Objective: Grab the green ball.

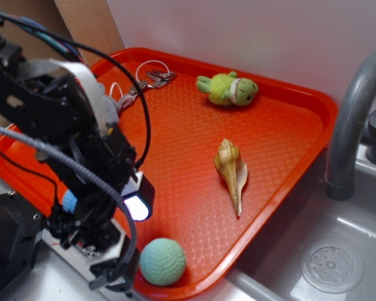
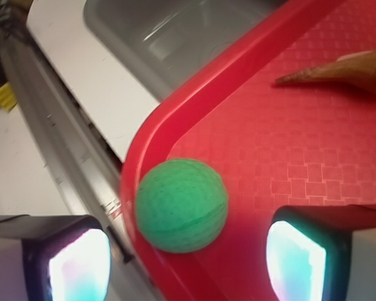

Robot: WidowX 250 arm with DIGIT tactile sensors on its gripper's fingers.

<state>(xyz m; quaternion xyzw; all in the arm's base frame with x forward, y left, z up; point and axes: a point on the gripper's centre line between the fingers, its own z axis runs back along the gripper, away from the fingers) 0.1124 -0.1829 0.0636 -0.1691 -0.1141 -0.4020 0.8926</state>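
While our arm crowds the left of the exterior view, we hang our gripper (image 2: 187, 263) low over the tray's near corner, jaws spread wide and holding nothing. Just right of it the green ball (image 1: 163, 261) rests against the red tray (image 1: 282, 135) rim, between our fingers (image 2: 297, 257) in the wrist view. Farther right lies a seashell (image 1: 232, 172), a plush frog (image 1: 229, 89) beyond it.

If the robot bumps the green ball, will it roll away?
Probably. The green ball is round, so a nudge from the tool would likely set it rolling. It lies close to the raised rim of the tray, which might stop it on that side. Its dimpled surface may help the fingers grip it.
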